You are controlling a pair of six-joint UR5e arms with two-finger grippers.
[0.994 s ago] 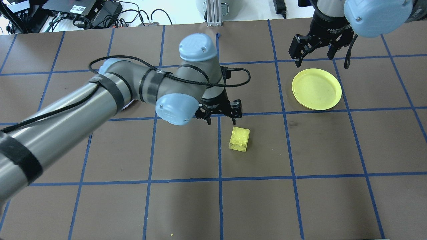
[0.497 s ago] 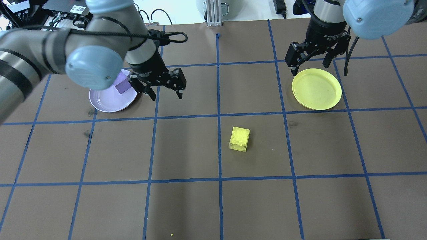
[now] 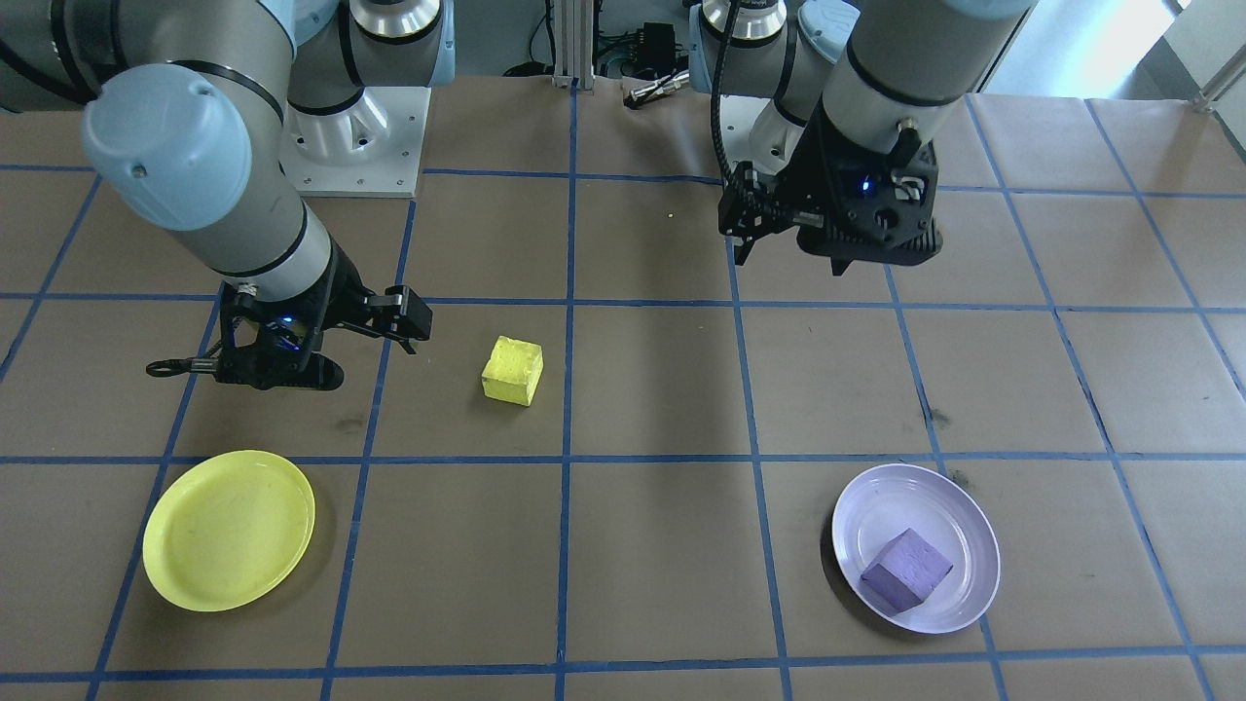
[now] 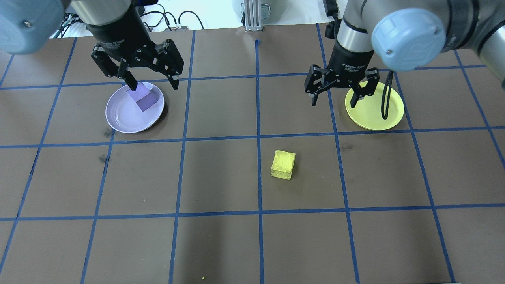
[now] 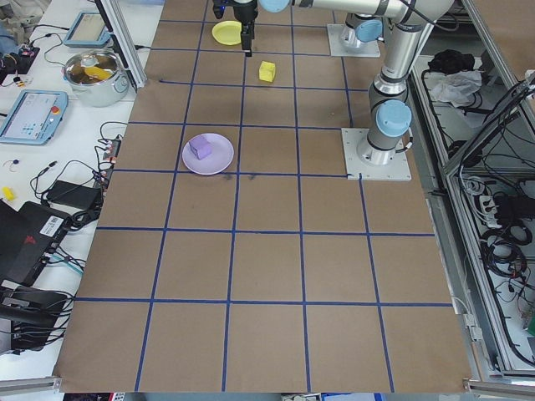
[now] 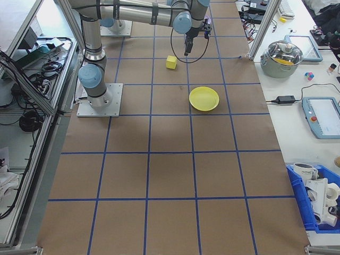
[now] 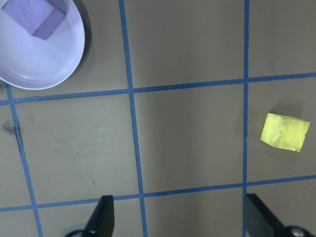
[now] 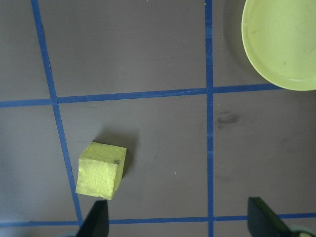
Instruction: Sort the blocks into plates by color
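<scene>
On the counter (image 4: 221, 244) the yellow block (image 4: 283, 165) sits unmoved. Farther back, the purple block (image 4: 143, 99) lies in the lavender plate (image 4: 125, 116); the left end effector (image 4: 148, 82) has swung there, jaws spread, empty. The right end effector (image 4: 337, 94), also spread, has shifted beside the yellow plate (image 4: 376, 114). Its label is unreadable.

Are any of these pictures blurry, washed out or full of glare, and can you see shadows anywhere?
Overhead view: sharp, and the white background beyond the table is not washed out. Front-facing view: bright glare at the top right corner; the purple block and lavender plate are crisp. Right wrist view: the yellow block casts a soft shadow to its upper right. Left wrist view: the fingertips look slightly soft.
</scene>
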